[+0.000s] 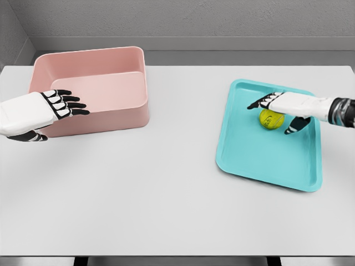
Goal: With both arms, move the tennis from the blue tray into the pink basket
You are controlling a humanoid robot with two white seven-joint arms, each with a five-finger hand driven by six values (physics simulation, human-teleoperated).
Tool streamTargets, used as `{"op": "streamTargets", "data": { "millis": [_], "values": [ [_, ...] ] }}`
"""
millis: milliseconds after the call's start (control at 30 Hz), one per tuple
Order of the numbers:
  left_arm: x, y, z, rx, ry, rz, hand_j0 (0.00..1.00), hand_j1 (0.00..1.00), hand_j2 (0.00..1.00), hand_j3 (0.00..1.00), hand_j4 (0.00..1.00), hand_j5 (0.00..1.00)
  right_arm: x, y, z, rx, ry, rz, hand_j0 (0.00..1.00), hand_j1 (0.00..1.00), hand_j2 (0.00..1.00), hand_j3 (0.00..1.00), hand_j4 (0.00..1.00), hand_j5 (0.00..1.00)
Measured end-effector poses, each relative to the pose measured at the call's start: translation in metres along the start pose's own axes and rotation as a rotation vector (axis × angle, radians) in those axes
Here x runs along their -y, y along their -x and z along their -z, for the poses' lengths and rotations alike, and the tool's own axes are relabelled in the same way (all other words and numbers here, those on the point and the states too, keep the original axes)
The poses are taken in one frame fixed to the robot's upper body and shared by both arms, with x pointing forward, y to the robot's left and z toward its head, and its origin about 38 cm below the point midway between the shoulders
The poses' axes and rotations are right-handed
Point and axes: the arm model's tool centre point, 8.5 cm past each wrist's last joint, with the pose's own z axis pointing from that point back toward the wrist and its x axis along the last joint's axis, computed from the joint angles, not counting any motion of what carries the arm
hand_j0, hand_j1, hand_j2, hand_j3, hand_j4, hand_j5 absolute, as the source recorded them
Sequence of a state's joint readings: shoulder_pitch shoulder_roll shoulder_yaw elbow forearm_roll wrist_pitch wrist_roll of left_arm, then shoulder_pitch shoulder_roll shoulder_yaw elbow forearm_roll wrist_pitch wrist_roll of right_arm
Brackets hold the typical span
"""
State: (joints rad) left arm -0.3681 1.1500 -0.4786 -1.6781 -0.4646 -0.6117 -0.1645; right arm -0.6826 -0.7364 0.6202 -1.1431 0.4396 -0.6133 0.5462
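- Grey walls run across the top of the frame, meeting in a corner at the upper left, behind a wide white table (166, 194) that fills most of the view.
- At the upper left of the frame, a pink basket (119, 61) sits on the table; it is a rectangular tub with rounded corners and high walls, and its inside looks bare.
- At the right of the frame, a blue tray (260, 155) lies flat on the table, turned slightly so that its long sides slant; it is well apart from the basket.
- On the upper part of the tray rests a yellow-green tennis ball (270, 120) with dark print on its skin.
- From the right edge, the right arm reaches across the tray, and the right hand (283, 108) sits over the ball: the black-tipped fingers stretch past its upper side, and the thumb comes down at its lower right.
- Whether that hand touches the ball cannot be told; the fingers are spread, not closed around it.
- From the left edge comes the left arm, with the left hand (52, 111) in front of the basket's near wall, its fingers extended side by side toward the right, its thumb tucked below, holding nothing.
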Motion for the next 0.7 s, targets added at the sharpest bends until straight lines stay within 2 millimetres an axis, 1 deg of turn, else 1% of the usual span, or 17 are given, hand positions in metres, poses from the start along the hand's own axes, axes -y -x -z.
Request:
{"op": "streamTargets", "data": {
  "millis": [233, 333, 433, 700],
  "values": [
    [0.0, 0.0, 0.0, 0.0, 0.001, 0.001, 1.0, 1.0, 1.0, 1.0, 1.0, 1.0, -0.003, 0.01, 0.002, -0.029, -0.015, 0.02, 1.0, 1.0, 1.0, 1.0, 1.0, 1.0],
    [0.0, 0.0, 0.0, -0.001, 0.001, 0.001, 1.0, 1.0, 1.0, 1.0, 1.0, 1.0, 0.0, 0.011, 0.003, -0.031, -0.01, 0.017, 1.0, 1.0, 1.0, 1.0, 1.0, 1.0],
    [0.0, 0.0, -0.001, -0.001, 0.002, 0.001, 1.0, 1.0, 1.0, 1.0, 1.0, 1.0, 0.004, 0.011, 0.005, -0.032, -0.005, 0.014, 1.0, 1.0, 1.0, 1.0, 1.0, 1.0],
    [0.0, 0.001, -0.002, -0.003, 0.005, 0.002, 1.0, 1.0, 1.0, 1.0, 1.0, 1.0, 0.002, 0.005, 0.015, -0.015, -0.008, 0.017, 1.0, 1.0, 1.0, 1.0, 1.0, 1.0]
  ]
}}
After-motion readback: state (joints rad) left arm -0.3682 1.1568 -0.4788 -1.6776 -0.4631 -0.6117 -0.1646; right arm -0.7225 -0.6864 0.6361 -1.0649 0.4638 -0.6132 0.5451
